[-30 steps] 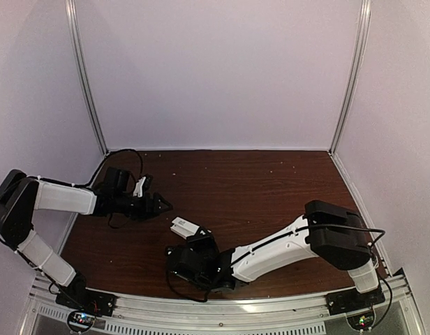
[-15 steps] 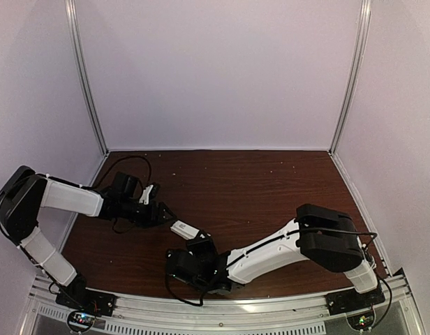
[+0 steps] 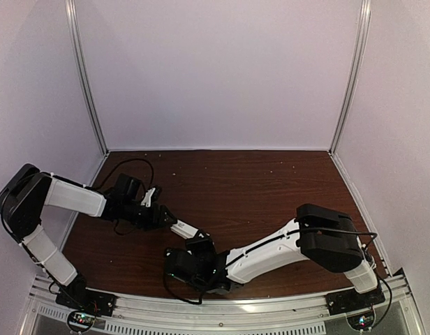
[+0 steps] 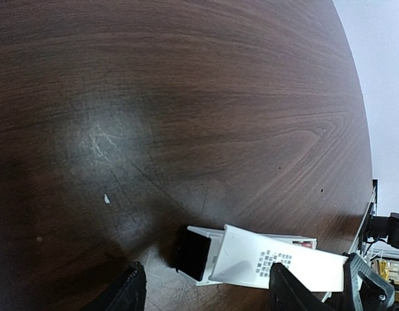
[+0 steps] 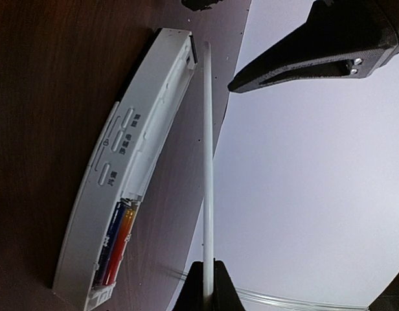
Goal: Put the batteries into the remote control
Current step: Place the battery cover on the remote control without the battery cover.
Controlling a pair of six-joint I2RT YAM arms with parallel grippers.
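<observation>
White remote control [image 5: 125,184] lay on dark wood counter [image 4: 186,97] between both arms, slot face up, batteries [image 5: 114,243] side by side in slot: blue-purple and red-orange. Thin white cover strip [image 5: 206,162] pinched edge-on in right gripper [image 5: 206,285] jaws. Left gripper [image 4: 206,295] jaws spread wide just beside remote's end. Remote mostly hidden in top view; far end cut off.

Dim warm light, tabletop [image 4: 186,97] glare, soft focus

White-shelled arms, black joints, black cables
</observation>
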